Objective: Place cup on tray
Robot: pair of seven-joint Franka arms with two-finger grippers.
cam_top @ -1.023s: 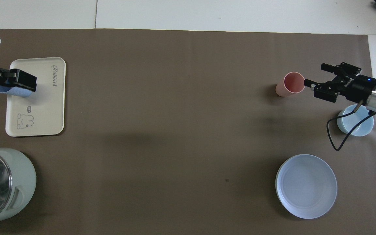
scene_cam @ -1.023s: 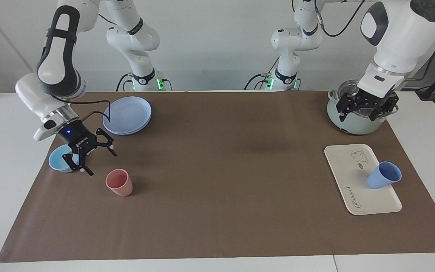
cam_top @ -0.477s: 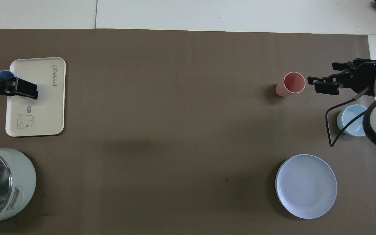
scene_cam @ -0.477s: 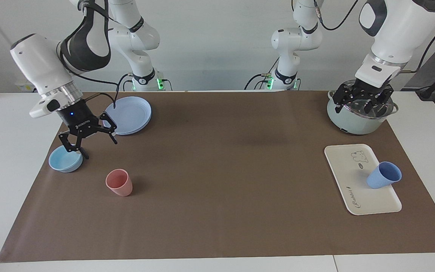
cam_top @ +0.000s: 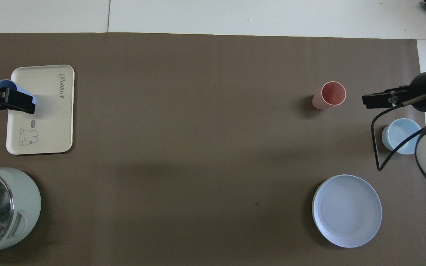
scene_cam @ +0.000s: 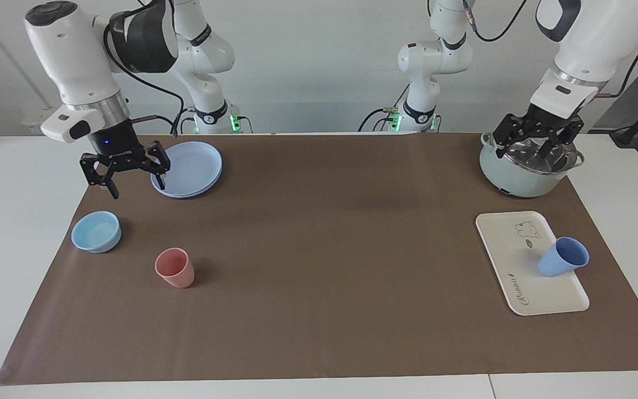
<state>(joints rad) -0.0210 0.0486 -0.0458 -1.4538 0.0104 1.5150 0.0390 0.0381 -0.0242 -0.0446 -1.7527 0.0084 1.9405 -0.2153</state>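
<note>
Left gripper [scene_cam: 538, 145]: raised over the cream-white tray, fingers spread wide, holding nothing. Right gripper [scene_cam: 125, 176]: raised near the light-blue bowl, fingers likewise spread and empty. The small periwinkle-blue plastic tumbler [scene_cam: 562, 257] stands upright on the flat cream-white rectangular tray [scene_cam: 513, 266], at the tray's edge toward the left arm's end of the table. At the right arm's end, a light-blue shallow bowl [scene_cam: 96, 231] and a salmon-pink tumbler [scene_cam: 175, 267] rest on the brown mat [scene_cam: 324, 249].
</note>
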